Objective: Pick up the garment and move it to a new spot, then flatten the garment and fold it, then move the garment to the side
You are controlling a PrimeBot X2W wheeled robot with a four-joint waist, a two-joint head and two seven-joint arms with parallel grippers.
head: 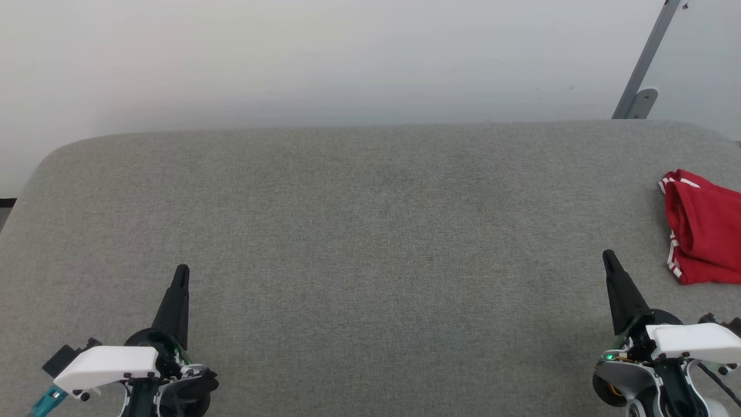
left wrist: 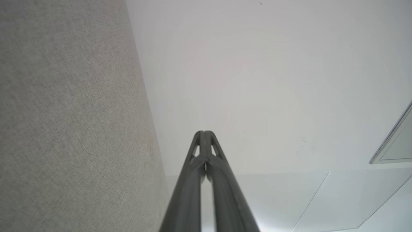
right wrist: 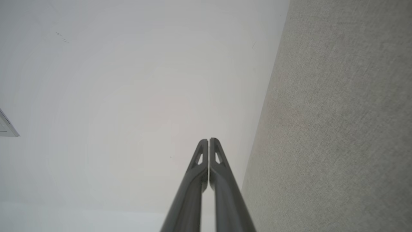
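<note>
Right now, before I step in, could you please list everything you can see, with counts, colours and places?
garment: one, red with red-and-white striped trim, folded at the table's right edge, partly cut off by the head view's border.
fabric-covered table: one, grey, stretching across the work area.
wall: one, white, behind the table.
metal bar: one, grey, slanting against the wall at the upper right.
framed panel: one, pale grey, at the right edge of the left wrist view.
left claw: one, dark fingers shut and empty, over the table's near left.
right claw: one, dark fingers shut and empty, near right, just short of the garment.
</note>
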